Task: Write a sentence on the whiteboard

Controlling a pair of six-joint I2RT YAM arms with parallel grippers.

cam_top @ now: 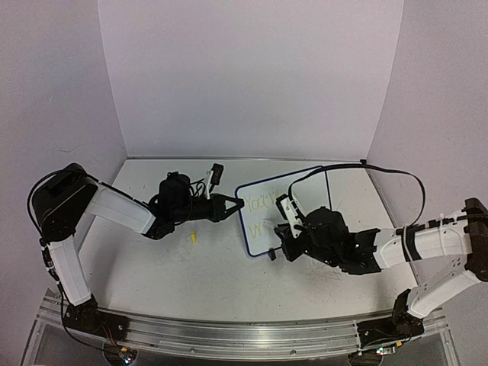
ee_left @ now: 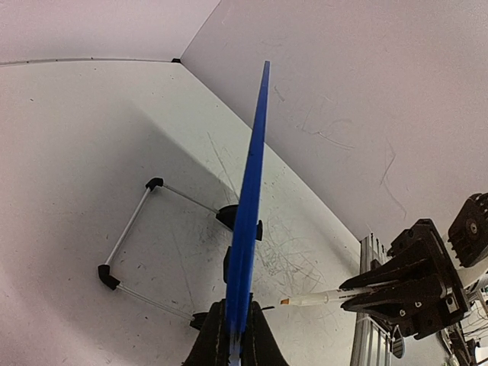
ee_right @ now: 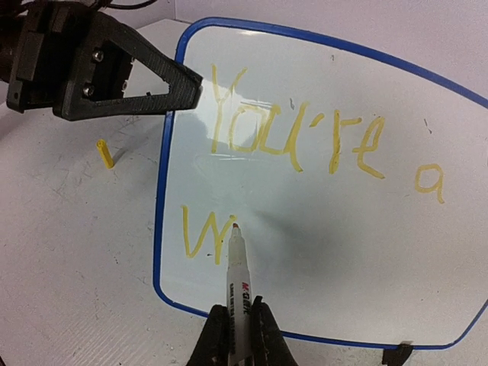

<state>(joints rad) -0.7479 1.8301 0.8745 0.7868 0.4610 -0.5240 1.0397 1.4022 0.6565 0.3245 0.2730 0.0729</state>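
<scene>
The whiteboard point(cam_top: 301, 194) is stood on the table point(cam_top: 191, 282) right of centre, propped on its wire stand point(ee_left: 133, 221). Its blue rim is clamped at the 9 o'clock edge by the left jaws, which are closed narrow on it. A white marker point(ee_right: 238, 282) is gripped in the right jaws, which are closed tight round its barrel. In the right wrist view it is pointed toward 12 o'clock, with its tip held just off the board. The sentence point(ee_right: 297, 137) is written in yellow. "You're a" is read along the upper line, and a lone "W" is seen below it at the board's 8 o'clock, where the marker tip is hovering in front of the last stroke. A small yellow cap point(cam_top: 194, 237) is laid on the table, apart from the board, at about 8 o'clock of the left jaws in the top view.
</scene>
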